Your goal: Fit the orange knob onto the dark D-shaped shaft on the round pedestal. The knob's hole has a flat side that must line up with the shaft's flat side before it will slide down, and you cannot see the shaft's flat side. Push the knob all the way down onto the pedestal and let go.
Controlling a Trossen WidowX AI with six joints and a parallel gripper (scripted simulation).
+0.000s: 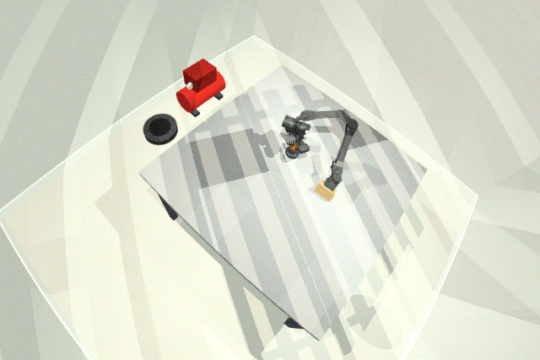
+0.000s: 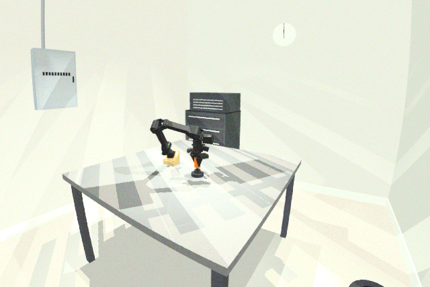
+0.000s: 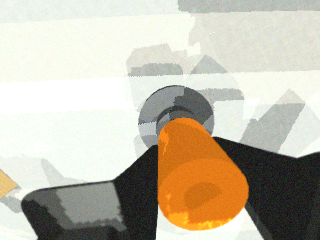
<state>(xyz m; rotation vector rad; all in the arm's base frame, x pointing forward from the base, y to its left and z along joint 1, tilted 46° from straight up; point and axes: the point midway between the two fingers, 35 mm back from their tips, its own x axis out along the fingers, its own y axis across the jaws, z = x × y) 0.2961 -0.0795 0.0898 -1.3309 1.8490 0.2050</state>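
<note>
The orange knob (image 1: 294, 147) (image 2: 197, 163) (image 3: 200, 175) stands roughly upright between the fingers of my gripper (image 1: 296, 145) (image 2: 197, 159) (image 3: 184, 146), which is shut on it. A darker patch with one straighter side shows on its near end in the wrist view. The dark round pedestal (image 1: 290, 155) (image 2: 197, 175) (image 3: 150, 111) is directly below the knob. In the exterior view a narrow dark part shows between the knob and the pedestal's wide base. The shaft cannot be told apart, and the knob's lower end hides the contact, so I cannot tell how it meets the shaft.
The arm's tan base block (image 1: 325, 190) (image 2: 171, 159) sits on the table (image 1: 278, 233) (image 2: 208, 221). Patchy shadows cross the tabletop. A red tank (image 1: 201, 88) and a black tire (image 1: 160, 129) are on the floor beyond the table. A dark tool cabinet (image 2: 232, 127) stands behind it.
</note>
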